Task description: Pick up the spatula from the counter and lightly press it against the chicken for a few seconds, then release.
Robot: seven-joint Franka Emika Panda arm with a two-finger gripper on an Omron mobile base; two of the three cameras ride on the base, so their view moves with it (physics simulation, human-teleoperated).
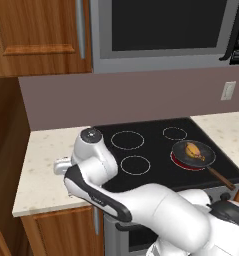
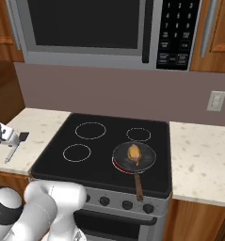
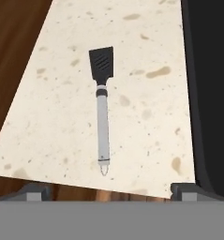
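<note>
- Left base view: the chicken [image 1: 192,149] sits in a pan [image 1: 206,156] on the stove's [image 1: 151,145] front right burner. The arm bends over the left surface [image 1: 41,165].
- Right base view: the spatula [image 2: 13,150] lies flat on that surface, beside the stove and well apart from the chicken.
- Hand view: the gripper [image 3: 111,191] is spread wide above the spatula, touching nothing. The dark blade points away from the fingertips [image 3: 34,192].

there was one spatula [image 3: 102,117], one pan [image 2: 149,161] and one piece of chicken [image 2: 134,152]. four burner rings [image 2: 90,130] were counted, plus one microwave [image 2: 85,28] and one outlet [image 2: 216,100].
</note>
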